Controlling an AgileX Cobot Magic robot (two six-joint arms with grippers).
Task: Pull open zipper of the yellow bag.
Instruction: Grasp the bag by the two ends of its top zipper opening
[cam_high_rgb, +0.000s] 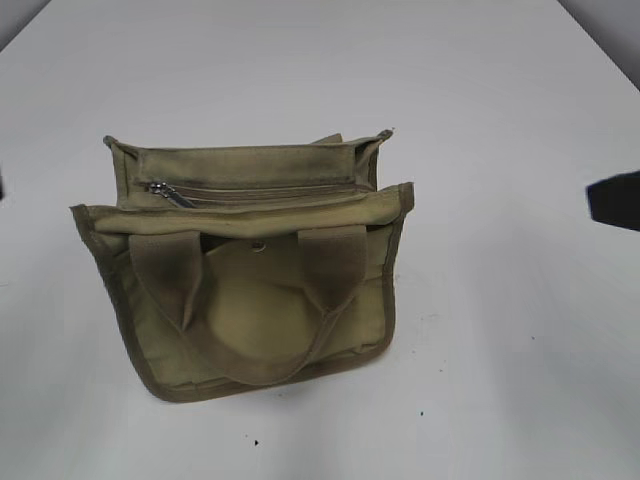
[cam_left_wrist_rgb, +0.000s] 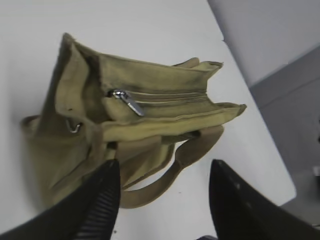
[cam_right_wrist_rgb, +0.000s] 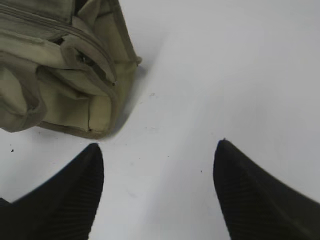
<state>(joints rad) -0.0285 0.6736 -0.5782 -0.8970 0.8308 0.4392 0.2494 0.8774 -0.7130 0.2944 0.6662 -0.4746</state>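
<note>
Exterior view: the small boxy olive-yellow canvas bag stands on the plain white table, a little toward nine o'clock of the picture's middle. Its darker khaki webbing loop handle hangs down the near face, and a small round metal snap shows just under the top edge. The long thin khaki zipper runs along the top of the bag from nine toward three o'clock, and its small silver metal pull tab lies at the nine o'clock end. A dark piece of the right arm juts in at the three o'clock edge, well apart from the bag.

Left wrist view: the left gripper sits at six o'clock with its two black ribbed fingers spread apart and nothing between them. The bag fills the picture from the middle toward nine o'clock, beyond the fingertips and not touched by them. The zipper line runs across the top, with the silver pull at its nine o'clock end.

Right wrist view: the right gripper has its black fingers wide apart over bare table, holding nothing. The bag's end corner lies at ten to eleven o'clock, near the left-hand finger but apart from it.
</note>
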